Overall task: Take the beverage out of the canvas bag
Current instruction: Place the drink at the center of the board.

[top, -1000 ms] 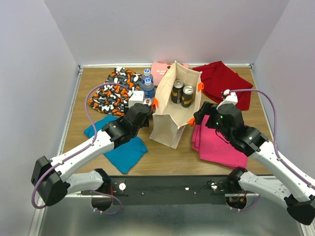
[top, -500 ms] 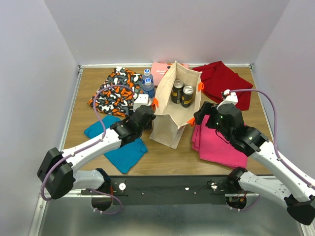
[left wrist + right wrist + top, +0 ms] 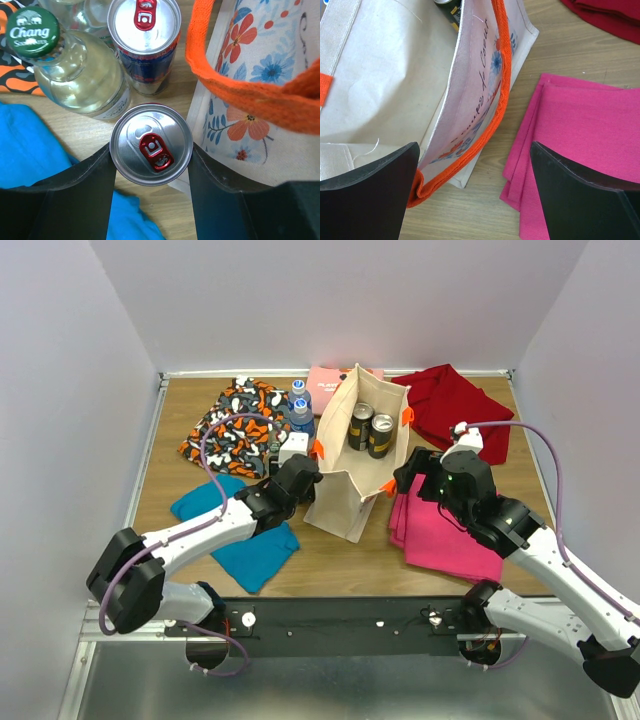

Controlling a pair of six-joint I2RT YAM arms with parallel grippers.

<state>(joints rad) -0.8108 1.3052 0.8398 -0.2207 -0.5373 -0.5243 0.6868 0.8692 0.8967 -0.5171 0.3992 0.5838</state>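
Swinging in from the left over the last second, the left gripper [image 3: 302, 473] is now sitting against the left side of the bag [image 3: 345, 495], while the right arm is staying put. Its fingers [image 3: 75, 200] are pressing on both sides of an upright can [image 3: 151, 144] with a red tab, outside the bag and just beside its floral wall. A second can [image 3: 145, 42] and a green-capped bottle [image 3: 75, 70] are standing just beyond it. The bag is standing upright mid-table, nearer the far edge, with 2 cans [image 3: 369, 430] inside. The right gripper [image 3: 474, 145] is gaping wide, straddling the bag's right wall and orange handle [image 3: 490, 115]. 1 finger is hanging over the bag's inside, the other over the pink cloth [image 3: 580, 130].
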